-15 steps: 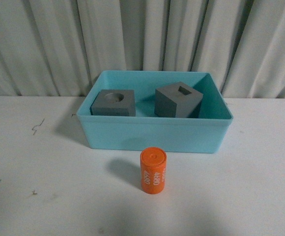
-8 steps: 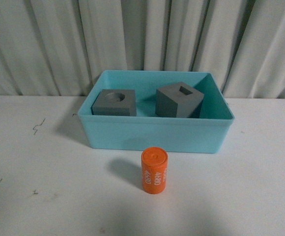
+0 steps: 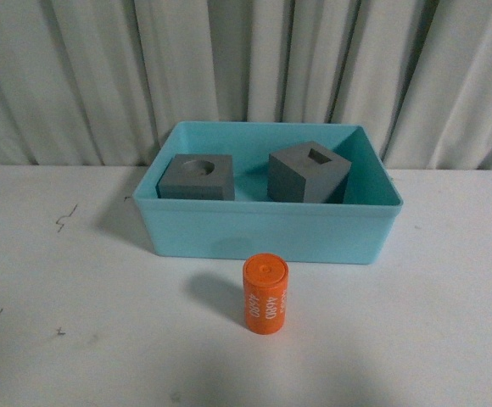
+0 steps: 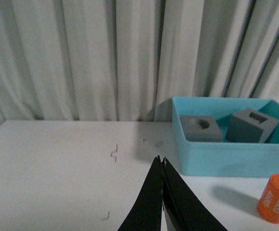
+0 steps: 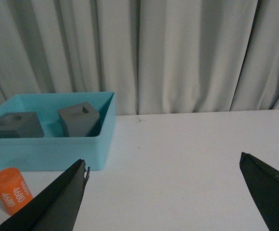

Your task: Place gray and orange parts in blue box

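Note:
The blue box (image 3: 263,233) stands on the white table at the back middle. Inside it rest two gray cubes: one with a round recess (image 3: 197,177) on the left, one with a square recess (image 3: 308,172) on the right, tilted. The orange cylinder (image 3: 265,295) with white print stands upright on the table just in front of the box. Neither arm shows in the front view. My left gripper (image 4: 161,161) is shut and empty, left of the box (image 4: 226,156) and the orange cylinder (image 4: 276,198). My right gripper (image 5: 164,161) is wide open, right of the box (image 5: 48,154) and cylinder (image 5: 9,190).
Gray pleated curtains (image 3: 246,68) hang behind the table. A few small dark marks (image 3: 63,219) lie on the white tabletop to the left of the box.

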You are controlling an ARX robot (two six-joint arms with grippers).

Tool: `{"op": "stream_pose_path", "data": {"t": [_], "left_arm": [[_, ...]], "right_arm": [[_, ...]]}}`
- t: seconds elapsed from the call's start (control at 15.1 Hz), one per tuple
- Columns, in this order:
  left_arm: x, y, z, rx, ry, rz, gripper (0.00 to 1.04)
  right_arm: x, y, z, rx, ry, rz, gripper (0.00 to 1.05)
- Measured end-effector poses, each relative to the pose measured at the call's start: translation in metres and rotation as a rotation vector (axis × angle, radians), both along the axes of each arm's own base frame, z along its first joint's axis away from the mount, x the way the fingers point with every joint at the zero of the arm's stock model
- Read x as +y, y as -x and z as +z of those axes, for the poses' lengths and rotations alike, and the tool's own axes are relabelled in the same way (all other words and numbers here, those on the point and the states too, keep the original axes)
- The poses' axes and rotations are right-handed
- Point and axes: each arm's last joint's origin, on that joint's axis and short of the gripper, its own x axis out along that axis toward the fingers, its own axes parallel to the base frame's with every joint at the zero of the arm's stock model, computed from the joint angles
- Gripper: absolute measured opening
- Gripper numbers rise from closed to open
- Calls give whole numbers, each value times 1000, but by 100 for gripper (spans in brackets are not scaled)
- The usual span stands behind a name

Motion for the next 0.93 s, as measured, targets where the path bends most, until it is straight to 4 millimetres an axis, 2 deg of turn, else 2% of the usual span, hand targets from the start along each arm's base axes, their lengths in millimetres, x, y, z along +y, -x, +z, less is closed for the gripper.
{"op": "stream_pose_path", "data": {"t": [0.27,0.33,0.46,0.73,0.86,0.93], "left_arm": [[0,0,-3,17,0,-3,2],[0,0,-3,17,0,-3,11],[0,0,-3,17,0,-3,36],[0,0,-3,17,0,-3,99],[0,0,-3,17,0,-3,98],[0,0,-3,17,0,-3,98]], "right_arm": [[0,0,0,0,0,0,98],[0,0,0,0,0,0,98],[0,0,0,0,0,0,98],[0,0,0,0,0,0,98],[0,0,0,0,0,0,98],[-1,1,-2,171,-47,-66,98]]}}
